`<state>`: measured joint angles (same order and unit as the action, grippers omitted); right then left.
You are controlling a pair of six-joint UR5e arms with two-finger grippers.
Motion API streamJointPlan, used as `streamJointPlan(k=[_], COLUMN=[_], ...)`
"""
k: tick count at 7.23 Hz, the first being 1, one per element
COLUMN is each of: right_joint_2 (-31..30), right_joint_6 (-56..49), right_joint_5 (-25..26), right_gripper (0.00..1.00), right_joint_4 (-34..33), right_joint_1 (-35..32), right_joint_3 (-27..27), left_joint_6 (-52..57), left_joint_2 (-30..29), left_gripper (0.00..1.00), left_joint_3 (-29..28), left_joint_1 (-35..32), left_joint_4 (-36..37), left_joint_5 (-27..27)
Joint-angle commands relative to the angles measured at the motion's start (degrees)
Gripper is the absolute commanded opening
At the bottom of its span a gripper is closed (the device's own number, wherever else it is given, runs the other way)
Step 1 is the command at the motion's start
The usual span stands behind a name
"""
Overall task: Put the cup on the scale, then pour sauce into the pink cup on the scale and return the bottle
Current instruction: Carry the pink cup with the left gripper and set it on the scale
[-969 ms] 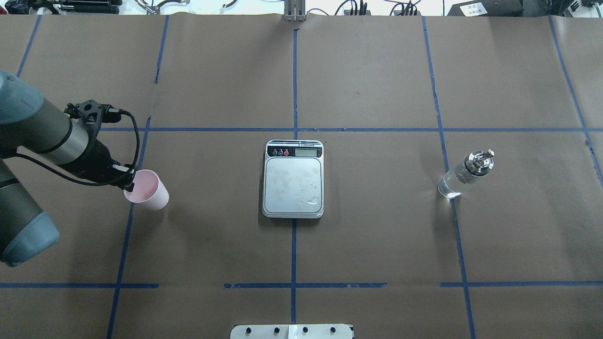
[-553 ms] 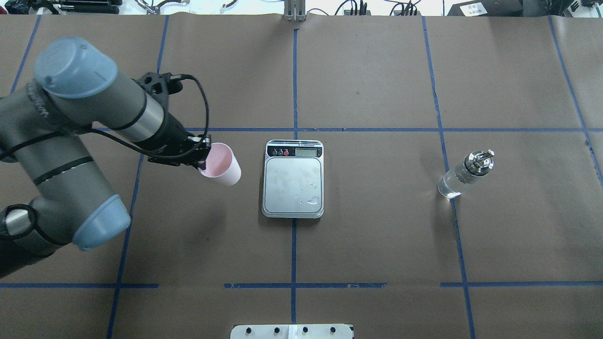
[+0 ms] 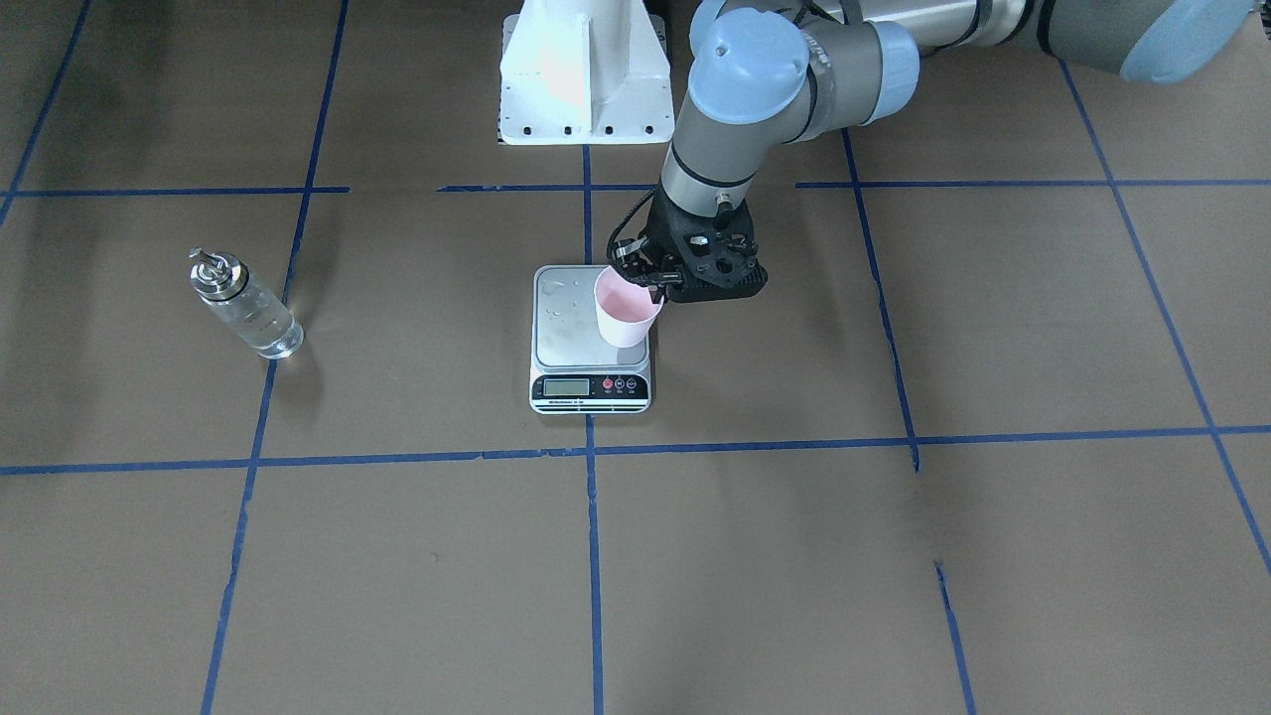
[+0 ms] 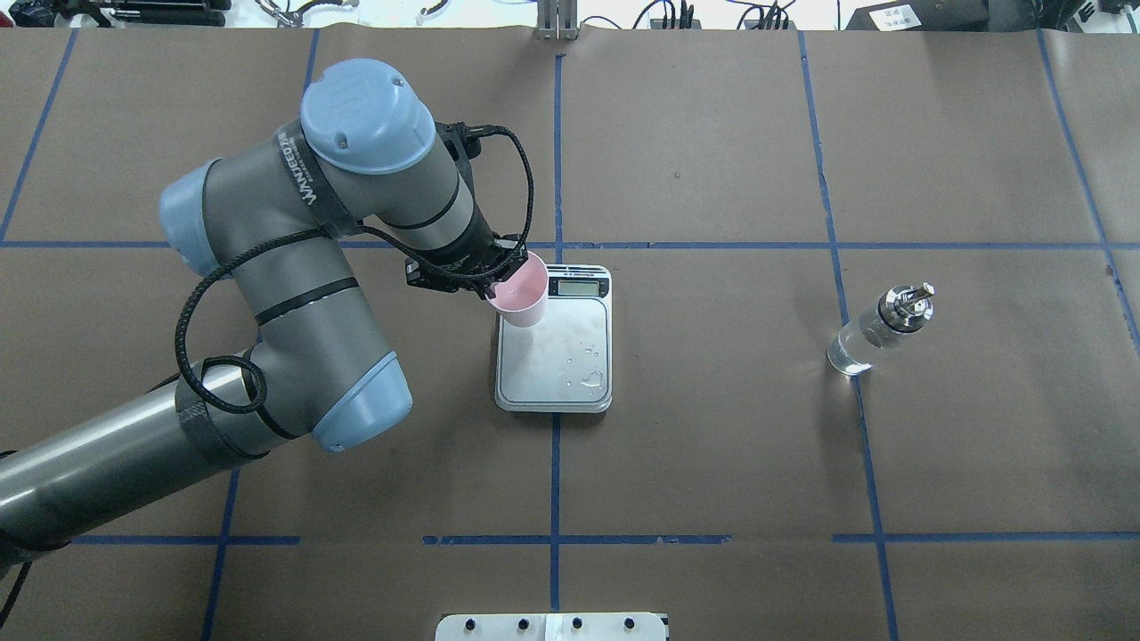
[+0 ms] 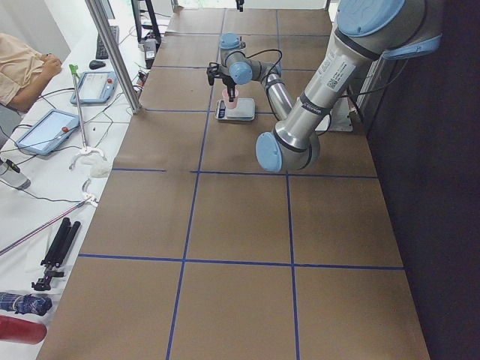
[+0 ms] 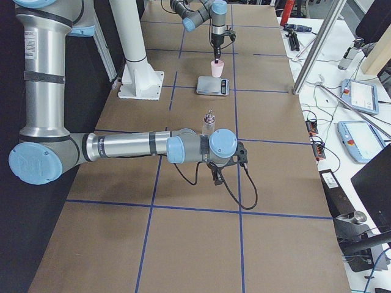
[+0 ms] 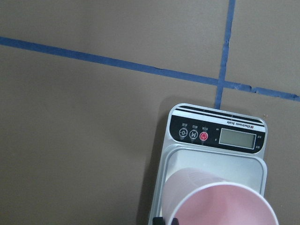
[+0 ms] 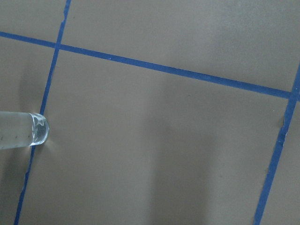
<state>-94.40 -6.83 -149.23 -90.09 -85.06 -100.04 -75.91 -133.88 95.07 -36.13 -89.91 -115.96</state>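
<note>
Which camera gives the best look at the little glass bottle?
The exterior front-facing view: the bottle stands whole and sharp, seen from the side. Overhead shows it whole but foreshortened; the right wrist camera catches only its base; exterior right shows it small.

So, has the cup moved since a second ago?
Yes. In the overhead view the cup has travelled right, from well left of the scale to over its left edge.

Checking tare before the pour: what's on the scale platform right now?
Droplets lie on the scale platform. The pink cup, pinched at its rim by the left pincer, is over the corner by the buttons; whether it touches is unclear. The platform beneath it is hidden.
</note>
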Motion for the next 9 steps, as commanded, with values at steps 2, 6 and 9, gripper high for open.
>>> streamJointPlan(k=[2, 6, 9], right_joint_2=[0.0, 0.0, 0.0], right_joint_6=[0.0, 0.0, 0.0], right_joint_5=[0.0, 0.2, 0.2], right_gripper=[1.00, 1.00, 1.00], right_joint_4=[0.0, 0.0, 0.0], right_joint_1=[0.1, 0.1, 0.1], right_joint_3=[0.0, 0.1, 0.0], left_joint_6=[0.0, 0.0, 0.0], left_joint_2=[-3.0, -3.3, -3.0], left_gripper=[0.00, 0.09, 0.26], left_joint_3=[-4.2, -4.2, -4.3], left_joint_1=[1.9, 2.6, 3.4], left_joint_4=[-0.1, -0.3, -0.5], left_joint_5=[1.4, 1.8, 1.6])
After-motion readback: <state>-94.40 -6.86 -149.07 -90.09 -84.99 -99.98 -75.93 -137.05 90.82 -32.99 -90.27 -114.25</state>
